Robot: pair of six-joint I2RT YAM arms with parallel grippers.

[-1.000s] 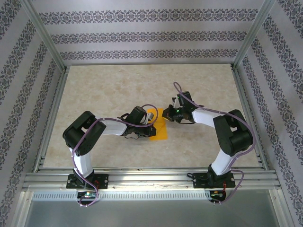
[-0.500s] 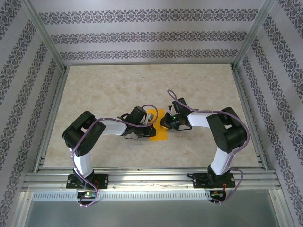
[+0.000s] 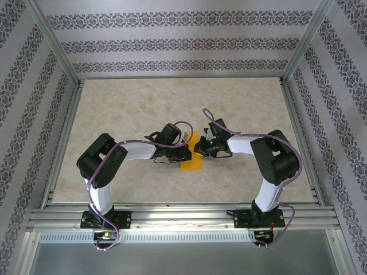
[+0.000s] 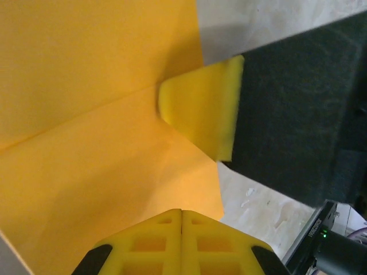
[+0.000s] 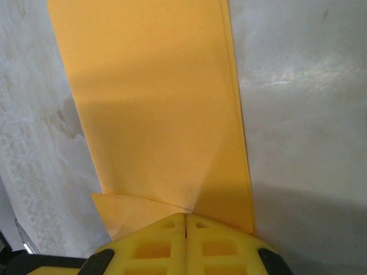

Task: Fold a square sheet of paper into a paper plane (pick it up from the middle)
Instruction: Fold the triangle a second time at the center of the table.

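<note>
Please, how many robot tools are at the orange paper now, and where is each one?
2. The left tool is shut at the left edge of the orange paper. The right tool is shut at its right edge, opposite the left one.

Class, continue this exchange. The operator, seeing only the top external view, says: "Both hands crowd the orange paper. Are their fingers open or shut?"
Observer: Both shut. In the wrist views, the left hand and the right hand each show yellow fingers closed against each other.
Operator: Is the paper folded at all?
Observer: Yes. The left wrist view shows a straight crease running across the orange paper.
Operator: Anything near the right hand's tip?
Observer: A small triangular flap of paper lies just left of its fingertips.
</note>
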